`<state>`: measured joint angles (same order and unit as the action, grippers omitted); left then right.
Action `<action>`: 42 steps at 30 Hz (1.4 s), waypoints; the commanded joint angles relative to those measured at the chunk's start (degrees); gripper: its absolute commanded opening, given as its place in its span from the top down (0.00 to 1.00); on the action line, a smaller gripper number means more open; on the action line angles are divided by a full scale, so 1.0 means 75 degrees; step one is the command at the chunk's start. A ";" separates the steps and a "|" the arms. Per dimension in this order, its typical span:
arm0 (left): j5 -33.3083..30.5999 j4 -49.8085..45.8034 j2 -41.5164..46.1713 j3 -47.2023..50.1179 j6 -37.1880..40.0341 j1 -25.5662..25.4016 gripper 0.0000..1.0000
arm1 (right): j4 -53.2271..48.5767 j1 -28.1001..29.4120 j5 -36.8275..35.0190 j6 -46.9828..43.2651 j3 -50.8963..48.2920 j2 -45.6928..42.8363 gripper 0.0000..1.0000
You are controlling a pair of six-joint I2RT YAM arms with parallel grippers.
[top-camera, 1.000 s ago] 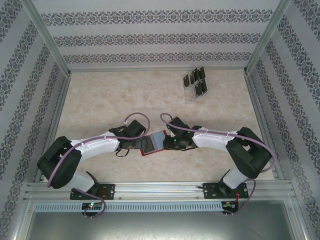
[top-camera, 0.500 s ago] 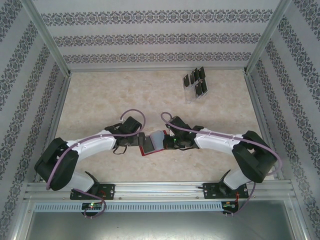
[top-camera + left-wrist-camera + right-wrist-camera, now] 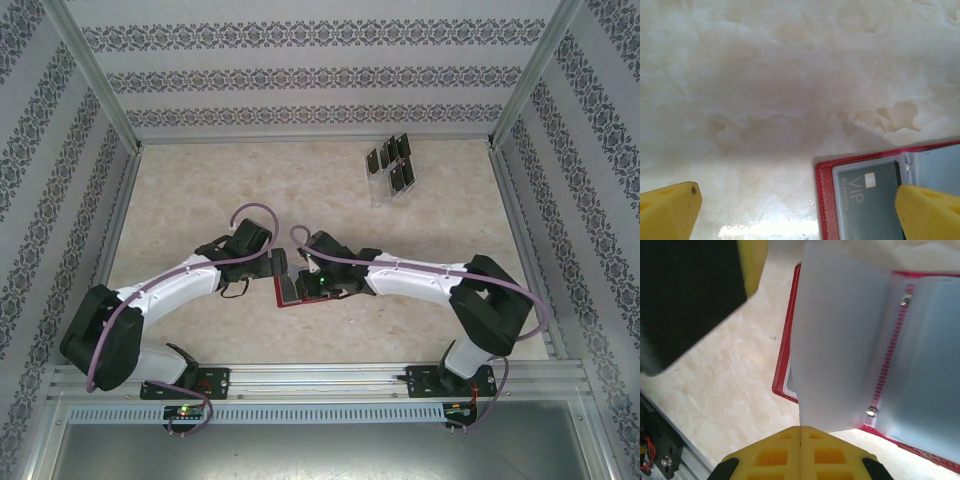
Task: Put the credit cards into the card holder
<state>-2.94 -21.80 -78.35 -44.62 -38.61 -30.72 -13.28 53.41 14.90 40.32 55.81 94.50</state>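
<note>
Top external: both arms meet at mid-table over the red card holder [image 3: 287, 298], which lies open; left gripper [image 3: 281, 266] just past its far-left edge, right gripper [image 3: 299, 286] over it; the credit cards [image 3: 392, 168] stand in the clear rack [image 3: 383, 193], well apart toward the far right; no card in either grip. Risk: the wrists are nearly touching, so a sideways move could knock them together.

Left wrist: jaws wide apart, nothing between; one yellow fingertip [image 3: 927, 210] overlaps a pocket showing a VIP card [image 3: 860, 192], the other hangs over bare table [image 3: 790, 75]; if that finger drags, the holder could slide or flip shut.

Right wrist: jaws pressed together, apparently pinching the lower corner of a clear sleeve page [image 3: 840, 330] raised off the red cover; the hold is thin and at a corner, so the page may slip free; a hard pull may tear it at the rivets [image 3: 870, 412] or lift the whole holder; a dark body [image 3: 690, 300], likely the left arm's, sits close at upper left.
</note>
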 commanded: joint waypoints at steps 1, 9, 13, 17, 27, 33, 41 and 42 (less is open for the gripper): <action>0.0062 -0.0116 0.0198 -0.0186 0.0074 0.0121 0.00 | 0.0051 0.0245 0.0276 -0.0044 0.0357 0.0628 1.00; 0.0201 -0.0121 0.0123 -0.0149 0.0084 0.0142 0.00 | 0.0346 0.0322 0.0617 0.0038 0.0421 0.0734 0.56; 0.0399 -0.0105 0.0024 -0.0160 0.0124 0.0139 0.00 | 0.0031 0.0095 0.0383 -0.0054 0.0194 -0.0264 0.56; 0.0686 0.0074 -0.0105 -0.0154 0.0099 0.0078 0.00 | -0.0306 -0.0472 -0.0011 -0.0174 -0.0322 -0.1159 0.56; 0.0664 0.0477 -0.0989 -0.0286 -0.0250 -0.0974 0.00 | 0.0132 -0.1250 0.0002 -0.0383 -0.0844 -0.0803 0.84; 0.0415 0.0348 -0.1288 -0.0128 -0.0400 -0.1341 0.00 | 0.0793 -0.1259 0.0152 -0.0234 -0.0908 0.0122 0.91; -0.0185 -0.0244 -0.0980 0.0417 -0.0597 -0.1336 0.00 | 0.1079 -0.1294 -0.0235 -0.0004 -0.1280 0.0361 0.94; -0.0205 -0.0251 -0.1008 0.0463 -0.0583 -0.1324 0.00 | 0.1109 -0.1313 -0.0275 0.0025 -0.1349 0.0341 0.94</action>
<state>-1.63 -20.08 -86.72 -42.98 -41.58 -40.45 -6.20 43.99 15.25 39.29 47.35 96.92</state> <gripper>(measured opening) 0.999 0.067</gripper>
